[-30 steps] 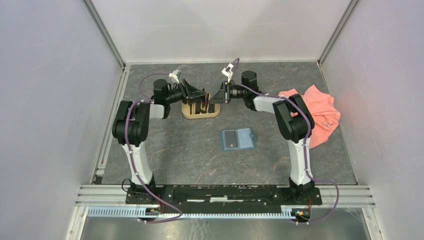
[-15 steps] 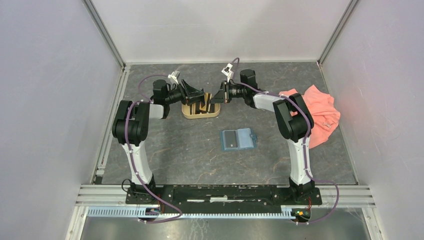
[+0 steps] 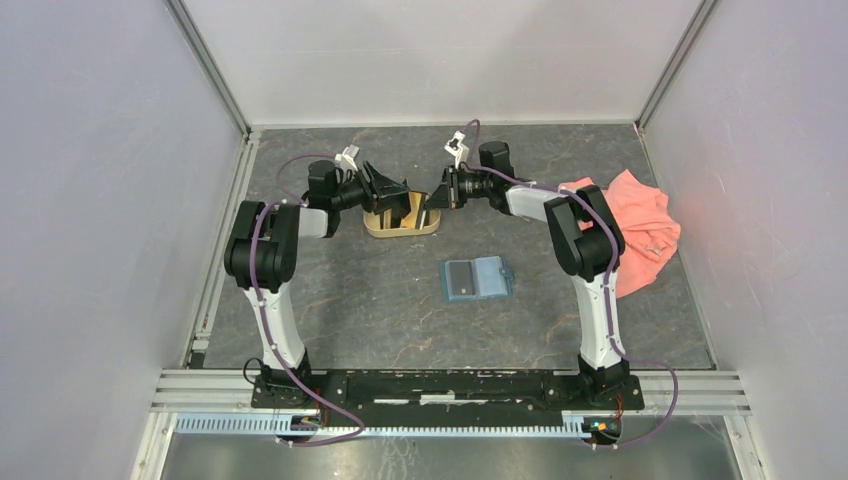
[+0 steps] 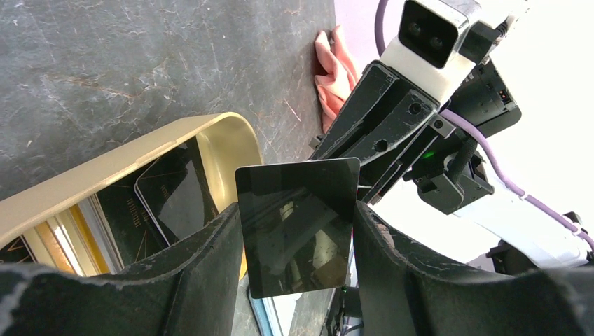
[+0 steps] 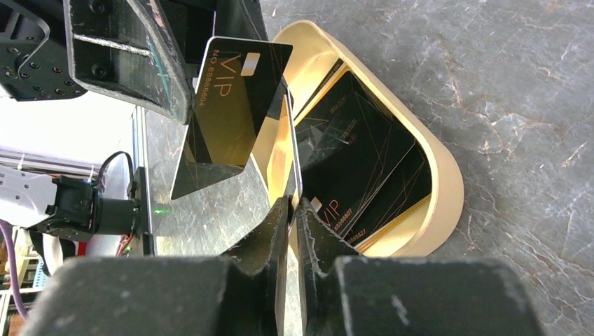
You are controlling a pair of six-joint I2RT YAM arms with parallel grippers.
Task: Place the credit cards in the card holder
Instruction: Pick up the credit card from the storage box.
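Card holder (image 3: 475, 279) lies open and flat on the dark table (image 3: 330, 320), in the middle of the frame. Beyond it, toward the upper middle, a tan tray (image 3: 400, 232) holds several black credit cards (image 5: 357, 154). Above that tray the left gripper (image 4: 298, 213) clamps a black card (image 5: 231, 112) across its edges. Facing it, the right gripper (image 5: 291, 206) is pinched on a thin card (image 5: 292, 150) seen edge-on. A pink cloth (image 3: 640, 230) lies crumpled at the right.
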